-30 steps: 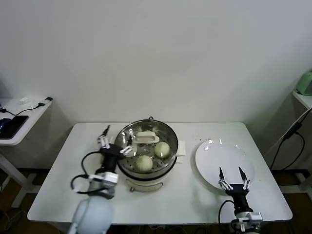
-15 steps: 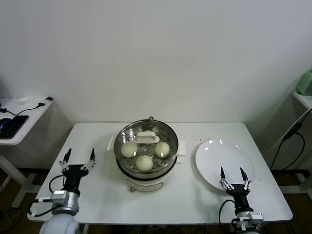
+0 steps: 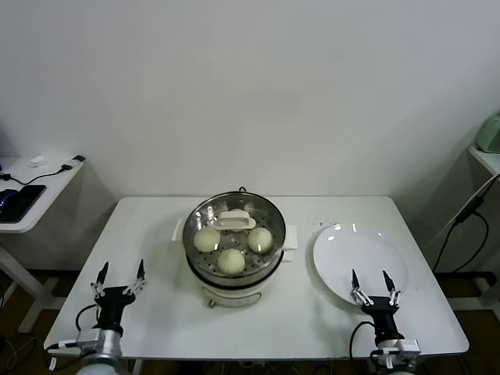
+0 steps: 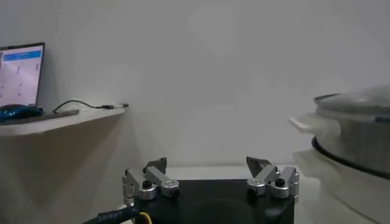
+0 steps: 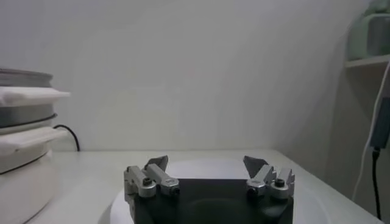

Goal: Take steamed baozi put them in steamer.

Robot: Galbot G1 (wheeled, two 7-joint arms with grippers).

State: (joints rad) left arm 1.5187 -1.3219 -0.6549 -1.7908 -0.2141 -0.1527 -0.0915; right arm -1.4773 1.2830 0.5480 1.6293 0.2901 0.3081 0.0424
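The steel steamer (image 3: pixel 234 244) stands on its cream-white base at the table's middle. Three baozi show on its perforated tray: one at left (image 3: pixel 206 239), one at right (image 3: pixel 259 237), one in front (image 3: pixel 230 260). A fourth is hidden behind the white handle piece (image 3: pixel 235 219) at the back. My left gripper (image 3: pixel 119 273) is open and empty near the table's front left edge, apart from the steamer (image 4: pixel 356 137). My right gripper (image 3: pixel 371 281) is open and empty over the front edge of the white plate (image 3: pixel 359 254).
The white plate also shows under the right gripper (image 5: pixel 207 161) in the right wrist view. A side table with a cable and dark device (image 3: pixel 23 195) stands at far left. A shelf with a green object (image 3: pixel 488 133) is at far right.
My left arm has drawn back from the steamer's left rim to the table's front left edge, empty. A third baozi now shows at the tray's left. The right arm has not moved.
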